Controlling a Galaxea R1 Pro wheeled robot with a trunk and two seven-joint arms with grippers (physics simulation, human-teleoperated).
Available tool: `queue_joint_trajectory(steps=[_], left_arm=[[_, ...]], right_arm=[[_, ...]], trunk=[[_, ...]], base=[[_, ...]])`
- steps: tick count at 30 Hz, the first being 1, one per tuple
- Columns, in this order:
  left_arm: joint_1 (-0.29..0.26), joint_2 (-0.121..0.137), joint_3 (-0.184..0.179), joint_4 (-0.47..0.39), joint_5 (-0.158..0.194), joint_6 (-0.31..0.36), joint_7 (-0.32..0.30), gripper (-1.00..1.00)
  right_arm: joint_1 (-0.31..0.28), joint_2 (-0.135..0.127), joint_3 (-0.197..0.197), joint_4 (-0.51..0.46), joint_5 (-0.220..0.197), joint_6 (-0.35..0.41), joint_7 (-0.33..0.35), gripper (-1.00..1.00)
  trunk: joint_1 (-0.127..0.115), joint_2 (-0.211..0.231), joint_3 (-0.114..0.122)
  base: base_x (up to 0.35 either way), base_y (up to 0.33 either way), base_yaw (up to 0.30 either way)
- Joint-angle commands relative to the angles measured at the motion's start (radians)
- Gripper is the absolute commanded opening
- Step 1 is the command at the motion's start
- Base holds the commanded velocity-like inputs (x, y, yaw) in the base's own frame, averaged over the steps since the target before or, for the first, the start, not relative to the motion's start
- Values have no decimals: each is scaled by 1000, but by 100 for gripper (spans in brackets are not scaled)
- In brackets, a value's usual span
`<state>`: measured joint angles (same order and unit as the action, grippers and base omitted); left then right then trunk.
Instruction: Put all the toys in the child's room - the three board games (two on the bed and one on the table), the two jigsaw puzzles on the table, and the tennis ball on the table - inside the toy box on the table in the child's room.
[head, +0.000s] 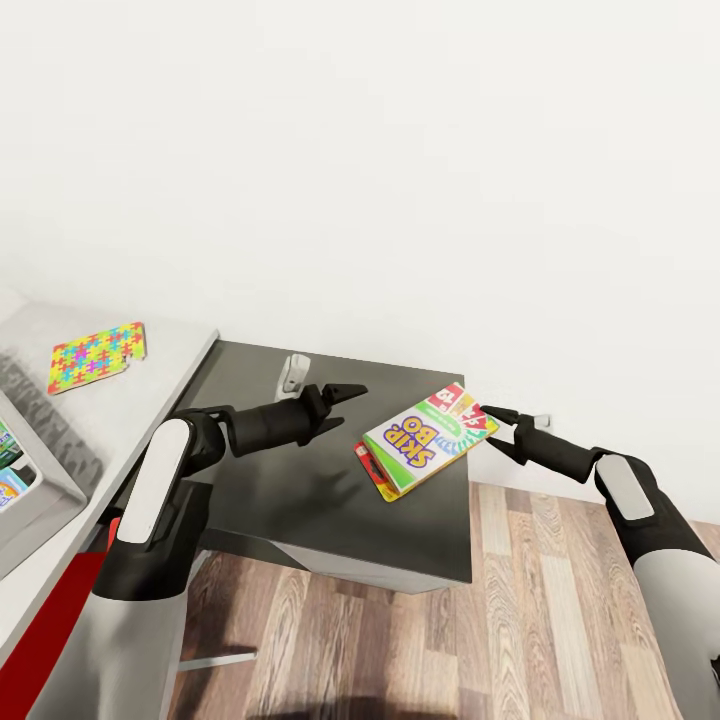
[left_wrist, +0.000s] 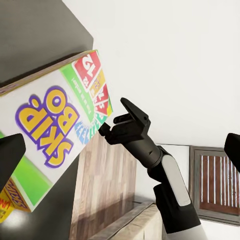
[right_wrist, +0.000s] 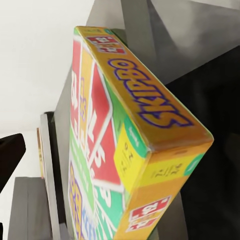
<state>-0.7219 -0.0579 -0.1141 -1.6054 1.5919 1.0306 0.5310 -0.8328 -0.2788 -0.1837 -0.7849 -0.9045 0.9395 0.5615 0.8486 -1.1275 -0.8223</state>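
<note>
No game box in hand, judging by the head view: the right gripper (head: 497, 419) has its fingers open at the far edge of the white-green SKIP-BO box (head: 430, 439), which sits tilted on the dark cabinet (head: 300, 480). A red-edged box (head: 372, 472) peeks out from under it; whether the two touch is unclear. The left gripper (head: 345, 392) hovers over the cabinet just beside the box, fingers wide open and empty. At far left, a jigsaw puzzle (head: 97, 355) lies flat on the pale table (head: 150, 390), and the wall of the toy box (head: 45, 470) shows at the frame edge with printed items inside.

Left wrist view: the SKIP-BO box (left_wrist: 50, 135) looms close, and the right gripper (left_wrist: 111, 126) is open at its corner. This arm's own fingers show as dark tips well apart at the frame edges.

Right wrist view: the box (right_wrist: 120, 145) sits edge-on right in front of the camera; one dark finger (right_wrist: 10, 157) shows beside it.

Step, as I read it: reaching to grasp the SKIP-BO game. Next move calls for closing the right gripper on the box, turning left toward the table, and lowering the box into the bin before letting go.
</note>
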Motion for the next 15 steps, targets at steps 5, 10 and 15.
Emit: queue_joint_trajectory(steps=[5,10,15], left_arm=[[-1,0,1,-1,10,2,10,100],[-1,0,1,-1,10,2,10,100],[-1,0,1,-1,10,2,10,100]], right_arm=[[-1,1,-3,4,4,6,4,100],[-2,1,-3,5,4,7,4,100],[-3,2,-3,6,4,8,3,100]], trunk=[[0,0,-1],[0,0,-1],[0,0,-1]], base=[[0,0,0],[0,0,0],[0,0,0]])
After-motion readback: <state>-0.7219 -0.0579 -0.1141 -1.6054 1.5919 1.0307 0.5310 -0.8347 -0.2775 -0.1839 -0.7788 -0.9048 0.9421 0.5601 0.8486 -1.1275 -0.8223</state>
